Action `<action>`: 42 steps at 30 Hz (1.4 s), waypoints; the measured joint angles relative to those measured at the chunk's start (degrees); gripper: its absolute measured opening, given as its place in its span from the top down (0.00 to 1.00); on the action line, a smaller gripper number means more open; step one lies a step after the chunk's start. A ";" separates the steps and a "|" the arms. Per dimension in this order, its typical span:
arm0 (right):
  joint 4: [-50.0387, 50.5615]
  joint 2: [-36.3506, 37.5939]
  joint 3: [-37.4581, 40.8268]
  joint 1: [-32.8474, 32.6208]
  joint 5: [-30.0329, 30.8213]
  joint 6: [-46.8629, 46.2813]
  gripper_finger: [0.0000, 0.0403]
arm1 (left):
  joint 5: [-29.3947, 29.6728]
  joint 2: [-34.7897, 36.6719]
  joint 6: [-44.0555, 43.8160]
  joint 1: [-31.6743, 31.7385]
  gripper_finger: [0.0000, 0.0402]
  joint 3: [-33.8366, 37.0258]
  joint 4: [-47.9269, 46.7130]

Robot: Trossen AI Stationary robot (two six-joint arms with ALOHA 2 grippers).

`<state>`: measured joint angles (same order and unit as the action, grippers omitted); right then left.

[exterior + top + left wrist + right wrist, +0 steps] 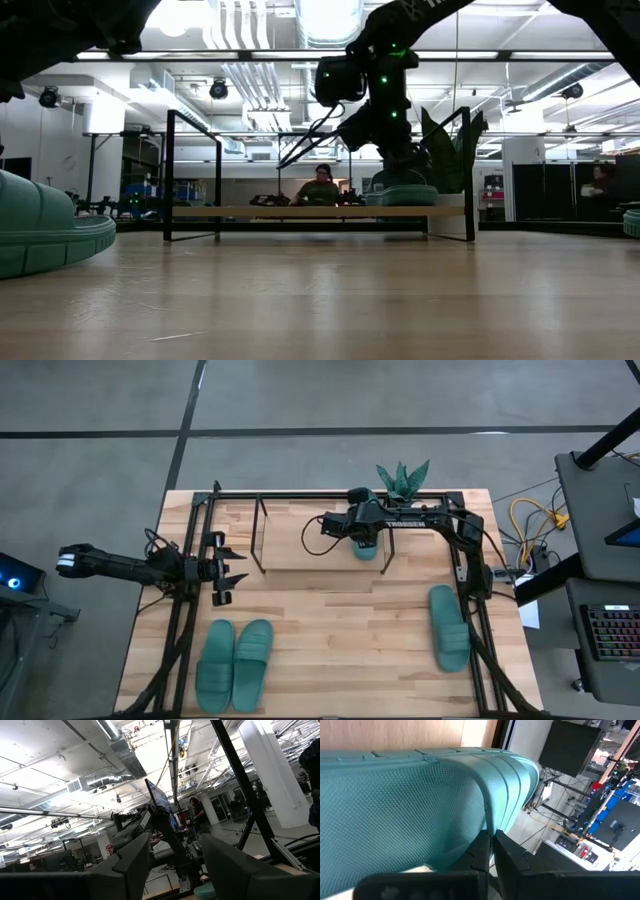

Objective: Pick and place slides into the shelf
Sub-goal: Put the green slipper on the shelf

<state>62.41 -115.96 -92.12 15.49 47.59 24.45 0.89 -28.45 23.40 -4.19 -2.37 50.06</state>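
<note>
Teal slide (pixel 366 548) is sitting on the shelf (pixel 300 545), apparently pinched by the right gripper (pixel 362 540); left gripper (pixel 232 568) is waiting, fingers spread.

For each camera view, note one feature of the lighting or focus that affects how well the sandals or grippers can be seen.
High view: even light, sandals clear. Low view: bright ceiling lights silhouette the right gripper over the shelf; the near sandal blurs. Left wrist view: the left gripper's fingers dark against glare. Right wrist view: the held sandal's texture sharp, background soft.
</note>
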 joint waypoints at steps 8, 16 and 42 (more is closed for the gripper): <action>0.26 0.02 0.00 -0.43 -0.02 0.02 0.97 | 0.01 -0.02 0.00 0.00 0.58 -0.02 -0.02; 0.55 0.04 0.00 -0.59 -0.02 -1.10 0.97 | 0.02 -0.02 0.00 -0.02 0.58 0.00 -0.02; 3.17 5.73 0.00 -0.70 -7.63 -9.45 0.75 | 0.02 -0.02 0.00 0.00 0.58 -0.02 -0.02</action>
<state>65.58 -110.23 -92.12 14.79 39.96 15.00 0.91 -28.47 23.40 -4.19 -2.39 50.04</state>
